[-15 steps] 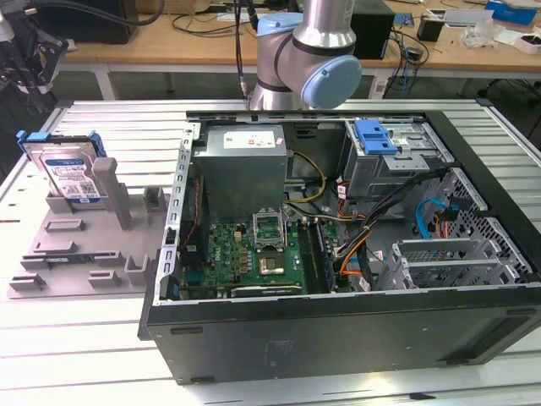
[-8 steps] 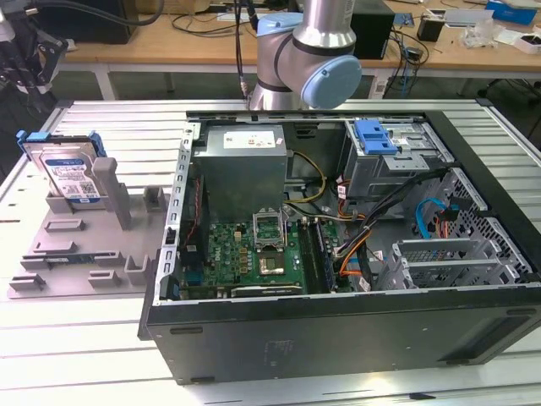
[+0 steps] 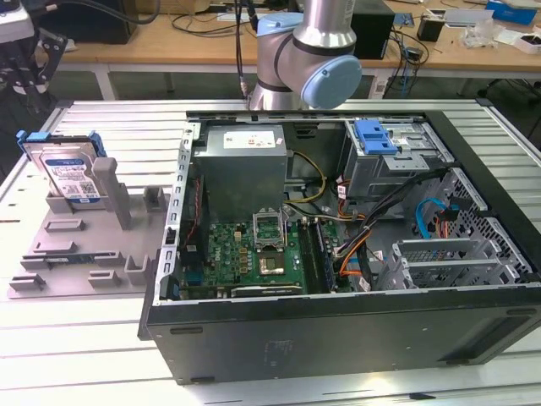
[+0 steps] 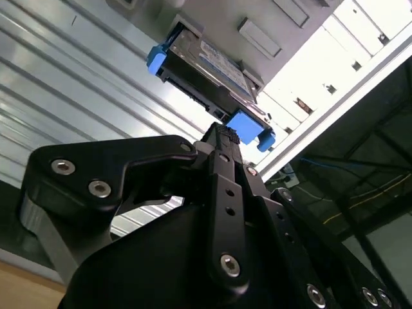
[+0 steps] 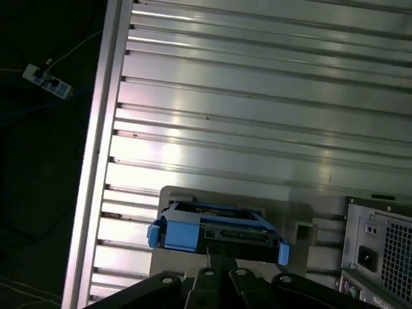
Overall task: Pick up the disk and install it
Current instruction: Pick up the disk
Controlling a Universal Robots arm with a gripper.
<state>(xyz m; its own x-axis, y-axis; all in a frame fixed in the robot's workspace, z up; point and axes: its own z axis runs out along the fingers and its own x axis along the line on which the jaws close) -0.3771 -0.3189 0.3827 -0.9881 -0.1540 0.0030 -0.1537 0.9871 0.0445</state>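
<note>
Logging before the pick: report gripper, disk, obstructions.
Gripper apart from disk, pointed at it. Disk upright on grey fixture, beside the open computer case, not installed. Nothing seen between gripper and disk.

A ribbed aluminium table (image 3: 76, 355) carries a black open-sided computer case (image 3: 338, 330) across its middle and towards the exterior view's right edge. Inside the case, a grey metal power supply box with a white label (image 3: 241, 165) sits against the far wall. A green motherboard (image 3: 245, 249) lies below it. A grey metal cage with a blue plastic latch (image 3: 385, 156) fills the far corner, and orange and black cables (image 3: 355, 245) trail beside it. A flat grey plastic fixture plate with upright posts (image 3: 76, 254) lies just beside the case, near the table's edge on the exterior view's left. Wooden workbenches (image 3: 169, 38) stand beyond the table's far edge. In the first wrist view, a white power strip (image 5: 48, 82) lies on the dark floor.
</note>
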